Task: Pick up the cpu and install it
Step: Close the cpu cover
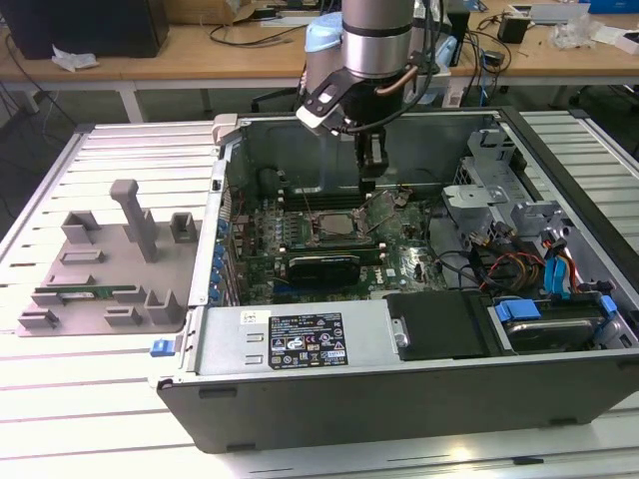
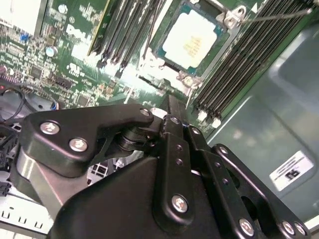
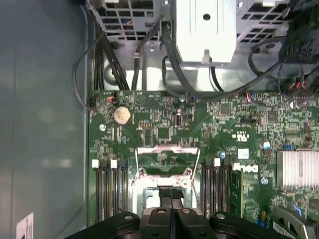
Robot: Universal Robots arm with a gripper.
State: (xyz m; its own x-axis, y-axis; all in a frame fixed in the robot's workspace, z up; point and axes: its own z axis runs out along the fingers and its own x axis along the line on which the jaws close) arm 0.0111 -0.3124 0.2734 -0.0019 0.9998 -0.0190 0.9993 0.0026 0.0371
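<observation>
One white slatted table (image 1: 90,399) carries everything. On it lies one open grey computer case (image 1: 399,394), on its side with the inside facing up. One robot arm (image 1: 379,40) comes down from above into the case. On the exterior view's left, just beside the case, sits one grey plastic tray (image 1: 100,271) with one tall post and several lower blocks. One thin green memory stick (image 1: 85,293) lies flat in a slot toward the tray's near side. One green motherboard (image 1: 407,251) covers the floor of the case. In the first wrist view, one silver drive cage (image 3: 205,30) stands beyond the board and one finned silver heatsink (image 3: 297,168) sits on it. Two banks of dark memory slots (image 2: 234,64) flank the socket, one on each side. The single gripper (image 1: 368,183) hangs over the board just beside the socket, its two black fingers (image 3: 164,196) pressed together with only a thin seam between them, clamped on nothing. The cpu (image 2: 192,40), one pale shiny square, lies flat in the socket between the two banks. In the second wrist view a strip of bare board separates it from the fingertips. The socket's one metal frame (image 3: 167,149) stands tilted up at one side. One round coin battery (image 3: 122,115) sits on the board, well apart from the socket.
</observation>
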